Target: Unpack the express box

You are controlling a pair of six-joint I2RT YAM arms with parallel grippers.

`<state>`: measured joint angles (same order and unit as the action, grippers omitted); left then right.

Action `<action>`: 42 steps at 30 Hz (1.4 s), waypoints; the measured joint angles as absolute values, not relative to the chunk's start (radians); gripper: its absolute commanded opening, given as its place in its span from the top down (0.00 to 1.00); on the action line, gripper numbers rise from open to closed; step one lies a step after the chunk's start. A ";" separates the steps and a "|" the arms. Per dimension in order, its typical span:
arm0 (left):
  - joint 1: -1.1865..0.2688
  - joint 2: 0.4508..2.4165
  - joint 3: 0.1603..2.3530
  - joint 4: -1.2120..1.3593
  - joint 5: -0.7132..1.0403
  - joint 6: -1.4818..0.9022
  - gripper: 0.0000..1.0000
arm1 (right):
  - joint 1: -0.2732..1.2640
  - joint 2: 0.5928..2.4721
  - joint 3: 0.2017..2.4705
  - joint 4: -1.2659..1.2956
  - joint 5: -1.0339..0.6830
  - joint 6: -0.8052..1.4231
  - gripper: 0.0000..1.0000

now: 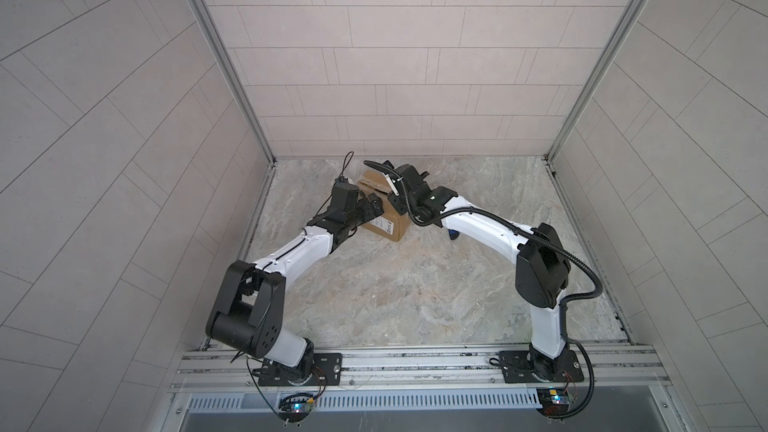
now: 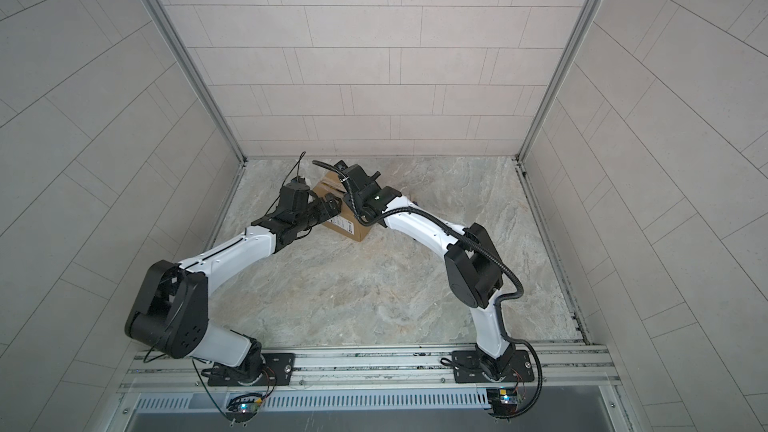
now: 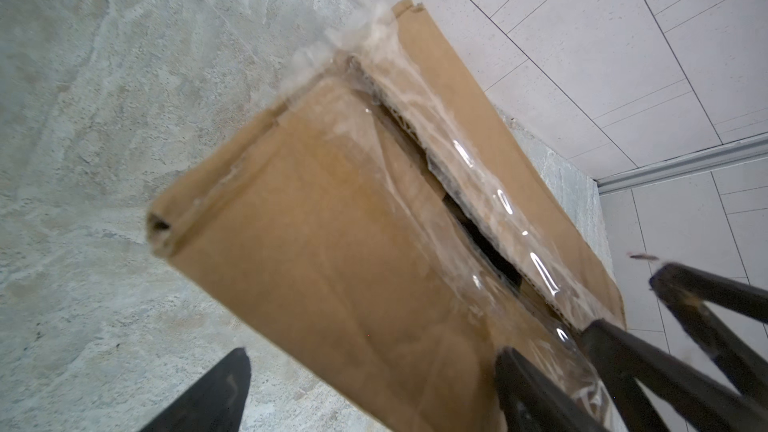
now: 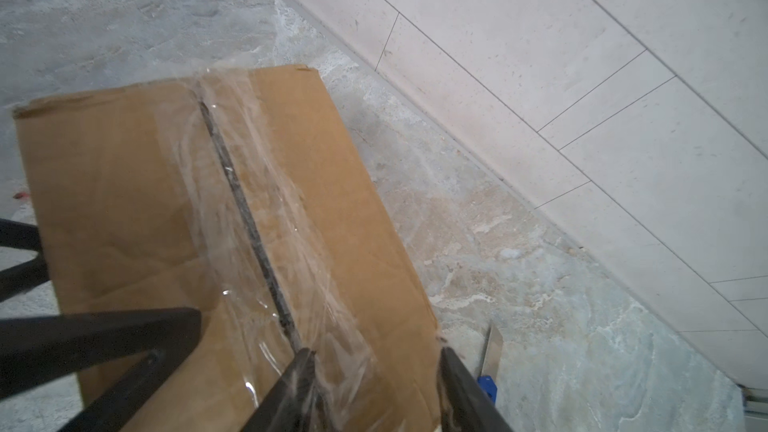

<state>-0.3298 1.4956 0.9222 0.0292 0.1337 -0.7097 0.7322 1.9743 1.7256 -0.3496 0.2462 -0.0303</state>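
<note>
**Box slit, flaps not yet parted**

The box (image 1: 390,229) sits on the table (image 1: 415,284). Its tape (image 3: 478,168) is cut along the seam, and a dark slit (image 3: 471,222) shows between two flaps lying nearly flat. Both grippers are at one end of the box.

The left gripper (image 3: 374,357) is spread wide and holds nothing. One finger is on the box top by the slit, and the other is off the box's side, clear of the cardboard. The right gripper (image 4: 376,352) straddles the other flap, one tip at the slit and one at the box's outer edge. I cannot tell whether it pinches the flap.

The step in hand looks like parting the flaps. It would go best by hooking a tip under each flap edge at the slit and swinging both outward together, so the box neither slides nor tips. Tape shreds at the box's ends may resist.

The knife (image 4: 492,347) lies just beside the box, under the right arm. The back wall (image 1: 395,76) is near behind the box and could cramp that flap's swing.
</note>
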 measured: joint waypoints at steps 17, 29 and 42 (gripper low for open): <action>-0.292 1.298 0.897 -0.026 0.132 -0.688 0.06 | 0.478 2.144 2.000 -0.450 0.013 0.162 0.38; -0.246 1.462 0.899 0.007 0.173 -0.709 0.09 | 0.483 2.039 1.737 -0.412 -0.158 0.216 0.42; -0.222 1.486 0.910 0.035 0.266 -0.700 0.08 | 0.551 1.689 1.401 -0.433 0.001 0.310 0.41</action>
